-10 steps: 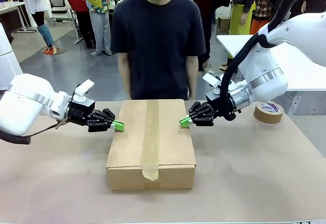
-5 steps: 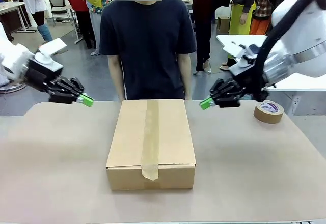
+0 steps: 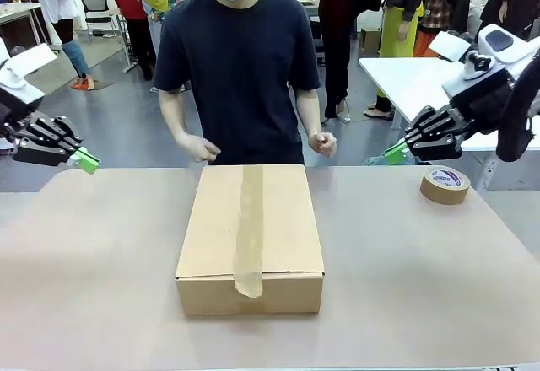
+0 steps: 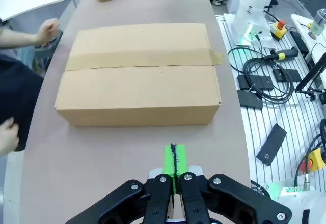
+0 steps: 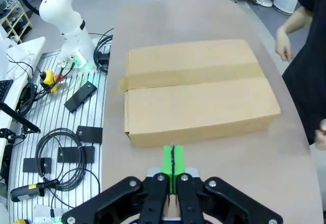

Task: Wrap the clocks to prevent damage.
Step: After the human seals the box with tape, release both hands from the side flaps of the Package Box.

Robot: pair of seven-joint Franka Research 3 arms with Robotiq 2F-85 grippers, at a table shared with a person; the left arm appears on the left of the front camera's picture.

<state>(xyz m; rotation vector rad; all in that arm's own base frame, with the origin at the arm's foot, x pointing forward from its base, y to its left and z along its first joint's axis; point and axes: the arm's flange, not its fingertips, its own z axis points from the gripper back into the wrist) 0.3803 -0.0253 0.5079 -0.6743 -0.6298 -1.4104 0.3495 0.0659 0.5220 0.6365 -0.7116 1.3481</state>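
On the table (image 3: 101, 253) centre, a taped cardboard box (image 3: 250, 236) is placed. Left gripper (image 3: 87, 163) and right gripper (image 3: 393, 151) are held closed, empty, well apart from it.

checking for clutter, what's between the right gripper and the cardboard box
Nothing: in the right wrist view, bare brown table runs from the right gripper, jaws shut, to the cardboard box. The front view agrees; the tape roll sits off to the side.
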